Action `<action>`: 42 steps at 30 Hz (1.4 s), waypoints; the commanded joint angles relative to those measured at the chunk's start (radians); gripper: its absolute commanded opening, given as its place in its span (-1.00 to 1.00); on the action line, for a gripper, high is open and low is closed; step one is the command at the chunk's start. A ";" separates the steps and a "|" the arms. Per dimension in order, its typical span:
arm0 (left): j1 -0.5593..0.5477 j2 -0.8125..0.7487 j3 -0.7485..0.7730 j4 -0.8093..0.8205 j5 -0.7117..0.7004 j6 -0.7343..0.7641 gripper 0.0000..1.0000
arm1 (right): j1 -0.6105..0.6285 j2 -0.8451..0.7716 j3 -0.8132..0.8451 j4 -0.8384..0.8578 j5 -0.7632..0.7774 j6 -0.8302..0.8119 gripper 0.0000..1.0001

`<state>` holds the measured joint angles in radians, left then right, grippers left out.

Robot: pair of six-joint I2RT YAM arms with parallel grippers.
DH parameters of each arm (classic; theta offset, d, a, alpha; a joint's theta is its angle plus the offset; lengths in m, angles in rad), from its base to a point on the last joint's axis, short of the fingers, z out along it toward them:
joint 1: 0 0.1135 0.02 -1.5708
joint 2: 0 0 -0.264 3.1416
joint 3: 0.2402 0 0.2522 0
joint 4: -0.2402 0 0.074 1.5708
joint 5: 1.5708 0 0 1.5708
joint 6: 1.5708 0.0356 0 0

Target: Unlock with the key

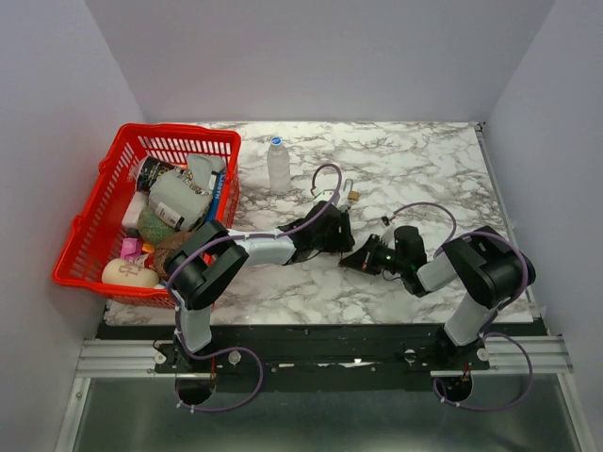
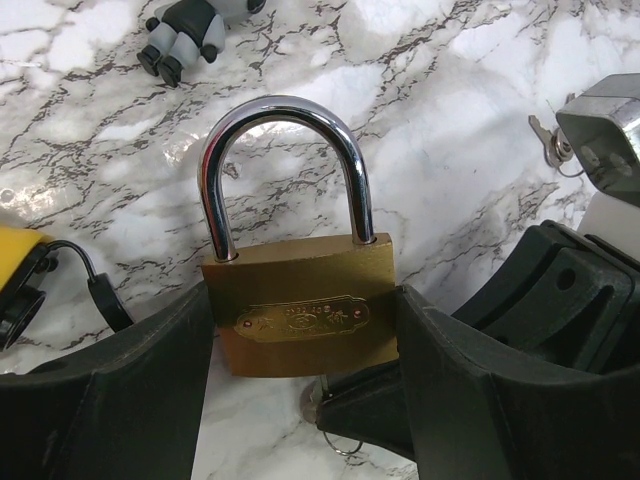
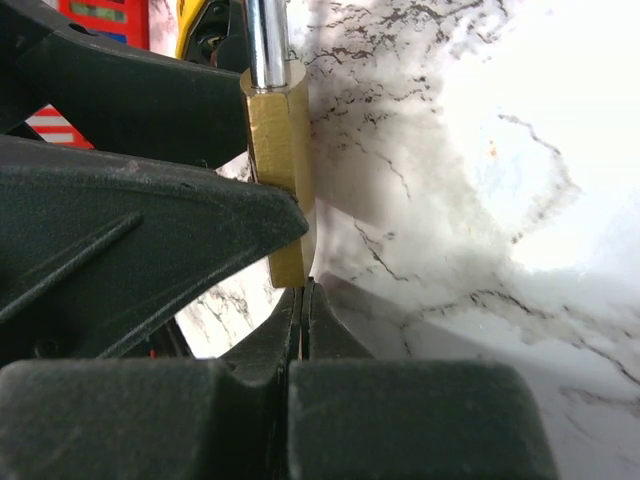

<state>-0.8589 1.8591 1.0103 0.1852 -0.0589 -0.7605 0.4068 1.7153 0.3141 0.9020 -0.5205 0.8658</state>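
Note:
A brass padlock [image 2: 300, 310] with a closed steel shackle [image 2: 285, 110] lies flat over the marble, clamped by its two sides in my left gripper [image 2: 300, 300]. The key [image 2: 318, 402] sticks into the bottom of the lock body, a small ring hanging from its head. My right gripper [image 3: 303, 290] is shut on that key, its tips right under the padlock [image 3: 280, 150]. In the top view the left gripper [image 1: 341, 235] and the right gripper [image 1: 363, 259] meet at mid-table, and they hide the lock.
A red basket [image 1: 104, 226] full of items stands at the left. A clear bottle [image 1: 279, 165] stands behind the arms. A small brass object [image 1: 353, 196] lies beyond the left gripper. A small key [image 2: 560, 145] lies near the right arm.

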 commanded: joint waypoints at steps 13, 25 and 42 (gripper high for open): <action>-0.051 0.005 0.056 -0.266 0.019 -0.005 -1.00 | -0.005 -0.020 -0.076 0.124 0.155 0.050 -0.99; -0.043 0.011 0.077 -0.268 0.019 0.001 -1.00 | 0.063 -0.028 -0.098 0.118 0.180 0.085 -0.99; -0.019 0.011 0.116 -0.288 0.028 0.020 -1.00 | 0.106 -0.077 -0.159 0.104 0.203 0.121 -0.99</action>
<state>-0.8837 1.8595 1.1011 -0.0380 -0.0631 -0.7486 0.5034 1.6661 0.1738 1.0225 -0.3824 0.9916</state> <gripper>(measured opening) 0.737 0.012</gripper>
